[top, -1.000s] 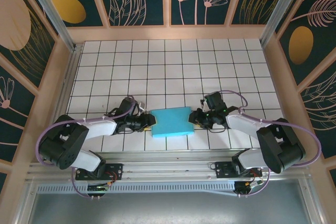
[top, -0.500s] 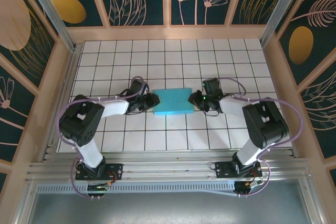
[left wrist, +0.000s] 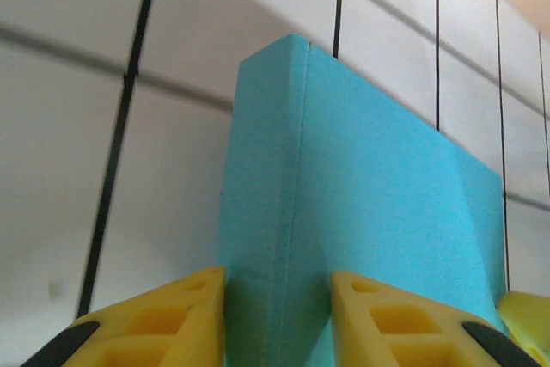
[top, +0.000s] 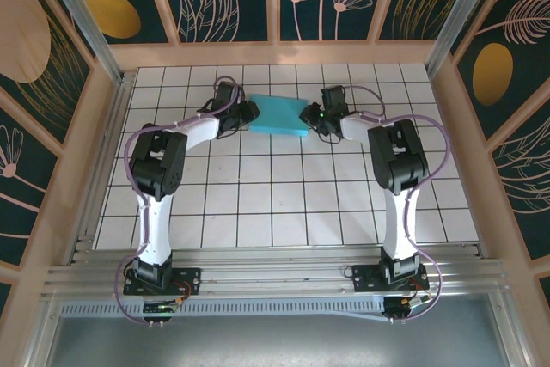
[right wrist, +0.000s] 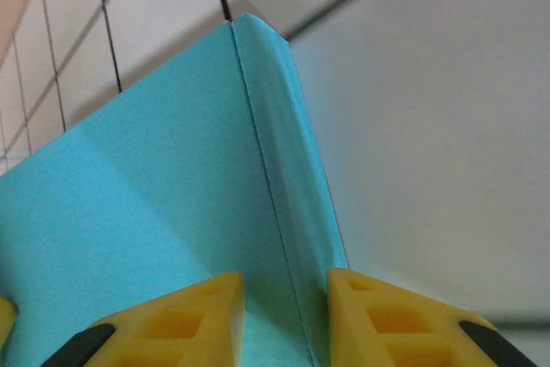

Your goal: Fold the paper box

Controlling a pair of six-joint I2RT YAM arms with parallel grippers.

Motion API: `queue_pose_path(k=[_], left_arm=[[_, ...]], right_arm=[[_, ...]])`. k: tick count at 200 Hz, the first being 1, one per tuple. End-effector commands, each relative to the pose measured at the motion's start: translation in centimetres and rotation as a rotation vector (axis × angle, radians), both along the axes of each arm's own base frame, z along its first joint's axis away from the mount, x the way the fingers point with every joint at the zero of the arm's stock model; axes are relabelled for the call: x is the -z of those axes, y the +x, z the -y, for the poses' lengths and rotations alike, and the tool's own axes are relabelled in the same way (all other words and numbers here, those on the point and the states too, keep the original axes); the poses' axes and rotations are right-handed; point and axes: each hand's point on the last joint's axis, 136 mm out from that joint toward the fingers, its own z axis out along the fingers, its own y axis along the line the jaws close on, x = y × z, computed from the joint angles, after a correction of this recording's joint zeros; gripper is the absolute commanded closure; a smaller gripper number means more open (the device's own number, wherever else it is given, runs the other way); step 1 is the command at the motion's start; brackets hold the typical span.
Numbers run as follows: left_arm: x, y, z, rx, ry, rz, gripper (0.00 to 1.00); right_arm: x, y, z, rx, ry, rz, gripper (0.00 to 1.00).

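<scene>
The paper box (top: 277,115) is a shallow turquoise rectangle at the far middle of the tiled table, its blue face outward. My left gripper (top: 250,112) is shut on its left end; in the left wrist view the yellow fingers (left wrist: 163,320) pinch the box's side wall (left wrist: 266,204) at the corner fold. On the opposite end my right gripper (top: 307,115) is shut the same way; its yellow fingertips (right wrist: 378,320) clamp the narrow side wall (right wrist: 296,186) next to the crease. Both arms are stretched far forward.
The white tiled table (top: 275,195) spreads out toward the arm bases. The wooden back rail (top: 275,53) runs just behind the box, with side walls left and right.
Both grippers have carried the box from near the table's front edge up to the far rows, arms extending. Their grip on the two ends has stayed the same.
</scene>
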Motion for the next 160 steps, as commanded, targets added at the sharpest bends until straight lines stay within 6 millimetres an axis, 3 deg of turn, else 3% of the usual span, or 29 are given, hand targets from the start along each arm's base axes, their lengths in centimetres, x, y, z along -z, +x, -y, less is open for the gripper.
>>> queue_pose_path(k=[1,46,80,160], left_arm=[[0.0,0.9,3.9,0.134,-0.057,0.011,0.67],[1.9,4.4,5.0,0.124,-0.094,-0.007,0.67],[3.7,5.3,3.8,0.084,-0.100,-0.050,0.66],[0.9,7.0,1.8,0.064,-0.079,0.019,0.48]], right_arm=[[-2.4,1.9,-4.6,-0.127,0.094,0.063,0.69],[-2.0,6.2,-5.2,-0.124,0.082,0.092,0.69],[-0.4,7.6,-5.0,-0.137,0.062,0.067,0.69],[-3.1,7.8,-3.2,-0.081,0.005,0.075,0.56]])
